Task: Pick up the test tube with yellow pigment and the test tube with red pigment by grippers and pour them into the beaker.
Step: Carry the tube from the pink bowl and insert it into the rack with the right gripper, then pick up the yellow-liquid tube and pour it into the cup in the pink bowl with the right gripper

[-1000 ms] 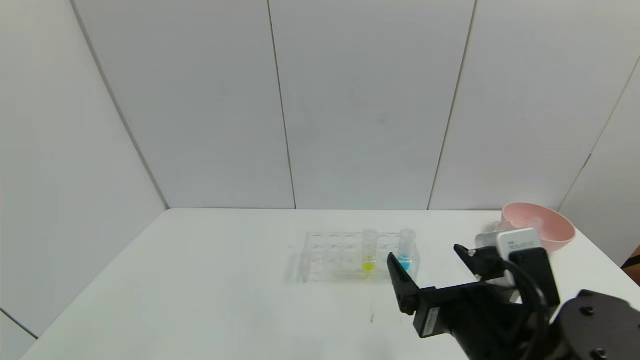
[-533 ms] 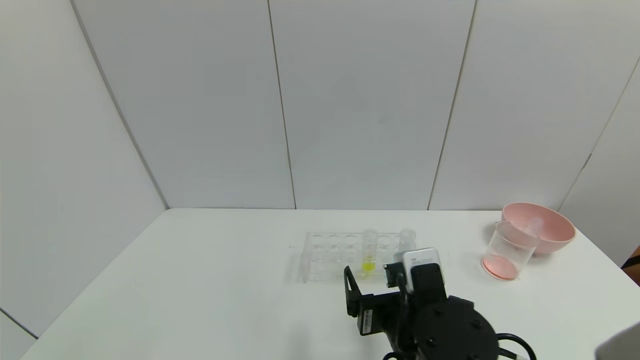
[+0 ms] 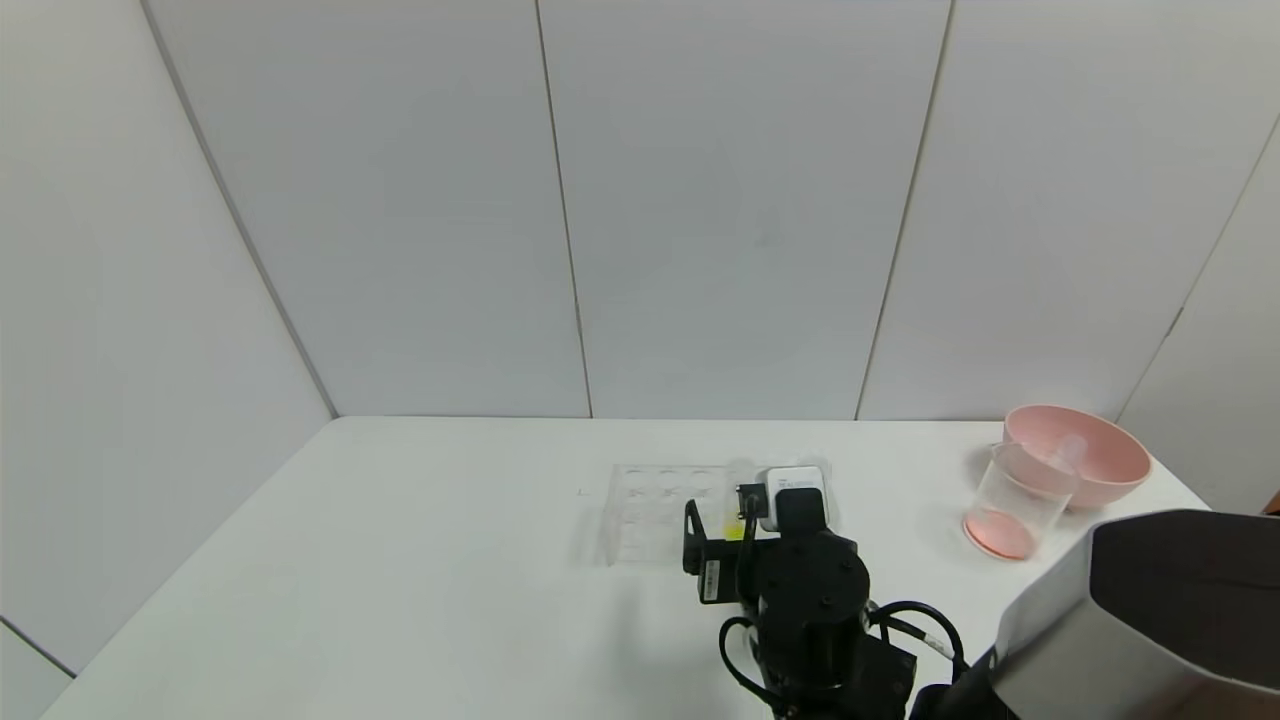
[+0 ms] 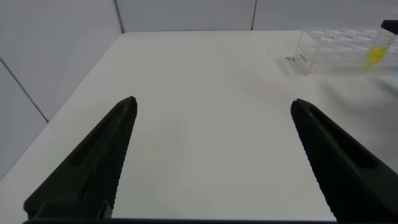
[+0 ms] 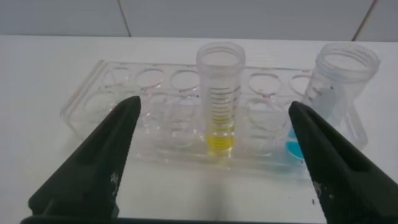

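The test tube with yellow pigment [image 5: 221, 93] stands upright in a clear rack [image 5: 93, 109], seen also in the head view [image 3: 735, 527]. My right gripper [image 5: 214, 106] is open, its fingers wide on either side of that tube and not touching it; it is at the rack's near side in the head view [image 3: 720, 510]. The beaker [image 3: 1008, 495] stands at the right with orange-red liquid in its bottom. No tube holding red pigment shows. My left gripper [image 4: 212, 104] is open and empty over bare table, out of the head view.
A tube with blue liquid [image 5: 336, 93] stands in the rack right of the yellow one. A pink bowl [image 3: 1100, 465] behind the beaker holds a clear tube [image 3: 1070, 448]. The rack [image 4: 336, 53] also shows far off in the left wrist view. White walls close the back.
My right arm has swung left from in front of the beaker to the rack. Its open gripper now faces the yellow tube. The beaker has come into view.
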Controlling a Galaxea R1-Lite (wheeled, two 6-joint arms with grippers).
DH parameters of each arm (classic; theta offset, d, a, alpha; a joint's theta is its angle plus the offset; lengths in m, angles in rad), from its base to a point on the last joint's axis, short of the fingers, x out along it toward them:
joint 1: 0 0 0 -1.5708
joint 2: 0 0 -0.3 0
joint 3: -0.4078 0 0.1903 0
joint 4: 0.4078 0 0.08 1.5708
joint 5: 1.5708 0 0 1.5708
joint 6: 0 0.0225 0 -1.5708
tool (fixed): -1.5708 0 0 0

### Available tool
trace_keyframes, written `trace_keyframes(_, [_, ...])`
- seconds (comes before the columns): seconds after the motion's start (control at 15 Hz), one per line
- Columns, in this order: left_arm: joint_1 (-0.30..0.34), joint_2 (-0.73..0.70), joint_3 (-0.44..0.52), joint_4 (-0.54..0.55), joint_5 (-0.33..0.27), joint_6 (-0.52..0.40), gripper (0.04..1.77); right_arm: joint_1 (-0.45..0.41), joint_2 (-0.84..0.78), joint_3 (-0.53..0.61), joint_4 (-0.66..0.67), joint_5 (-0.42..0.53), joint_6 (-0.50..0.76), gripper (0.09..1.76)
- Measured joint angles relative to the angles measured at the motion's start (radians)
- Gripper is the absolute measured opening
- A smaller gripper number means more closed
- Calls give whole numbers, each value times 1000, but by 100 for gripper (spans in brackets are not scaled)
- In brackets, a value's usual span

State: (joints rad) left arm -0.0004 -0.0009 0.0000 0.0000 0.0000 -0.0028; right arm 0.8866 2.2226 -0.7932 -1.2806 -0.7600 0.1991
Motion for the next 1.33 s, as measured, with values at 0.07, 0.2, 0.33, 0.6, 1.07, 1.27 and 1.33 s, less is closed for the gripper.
trace_keyframes(0.07, [0,0,0,0,0,0,176,-12,16,-20,2,23,-1,170])
trace_keyframes(0.2, [0,0,0,0,0,0,176,-29,47,-53,4,40,-3,170])
trace_keyframes(0.33, [0,0,0,0,0,0,176,-45,73,-79,16,42,-3,170])
trace_keyframes(0.6, [0,0,0,0,0,0,176,-74,95,-116,55,40,-3,126])
trace_keyframes(1.07, [0,0,0,0,0,0,176,-95,97,-147,64,83,-5,50])
trace_keyframes(1.27, [0,0,0,0,0,0,176,-96,91,-150,64,83,-7,50])
trace_keyframes(1.33, [0,0,0,0,0,0,176,-97,86,-150,62,82,-13,50])
